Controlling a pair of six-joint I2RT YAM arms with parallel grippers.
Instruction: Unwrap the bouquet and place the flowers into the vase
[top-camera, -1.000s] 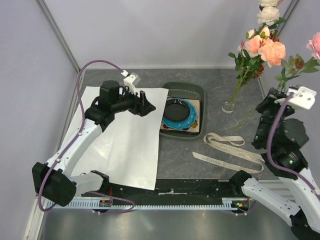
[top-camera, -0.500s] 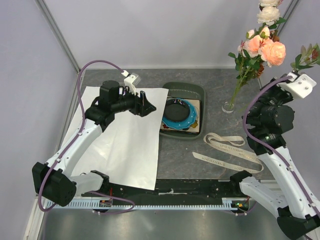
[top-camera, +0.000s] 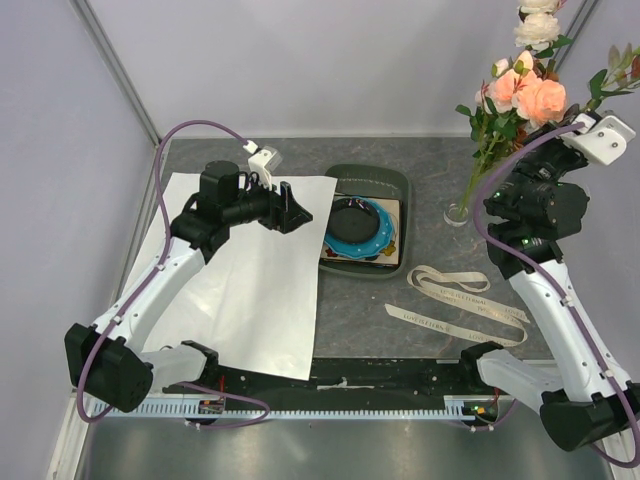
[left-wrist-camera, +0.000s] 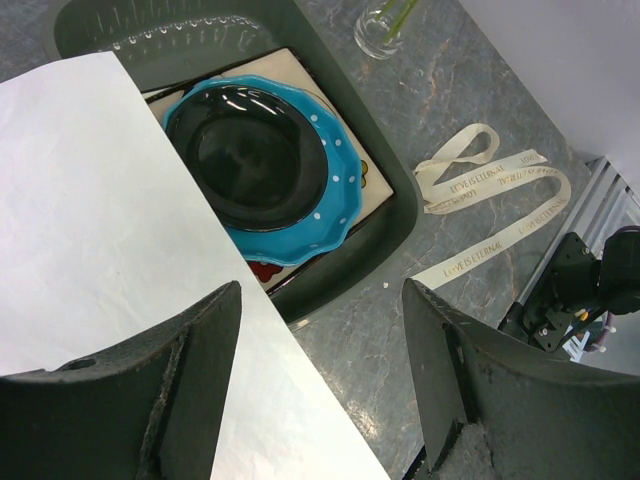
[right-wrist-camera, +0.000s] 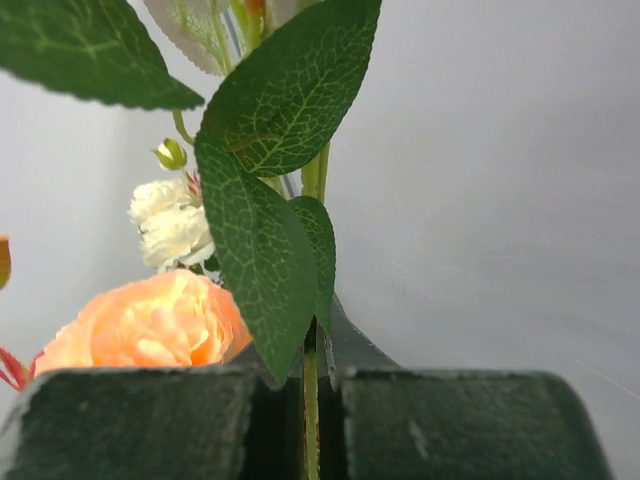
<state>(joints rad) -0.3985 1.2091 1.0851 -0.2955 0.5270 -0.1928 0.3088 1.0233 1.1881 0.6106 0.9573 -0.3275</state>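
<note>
The vase stands at the back right and holds several flowers, peach and cream blooms on green stems. My right gripper is raised beside them, shut on one thin green flower stem with broad leaves. In the top view that gripper is high at the right, with the stem's leaves above it. The bouquet's white paper wrap lies flat on the left. My left gripper hovers open over its far right corner, holding nothing.
A dark green tray with a blue-rimmed black plate sits mid-table. Loose cream ribbon lies in front of the vase. In the left wrist view the vase is at the top edge. Walls close in at the back and sides.
The right arm rose and swung back and slightly right, carrying the stem; its leaves now sit close beside the standing blooms. The left arm has not moved.
</note>
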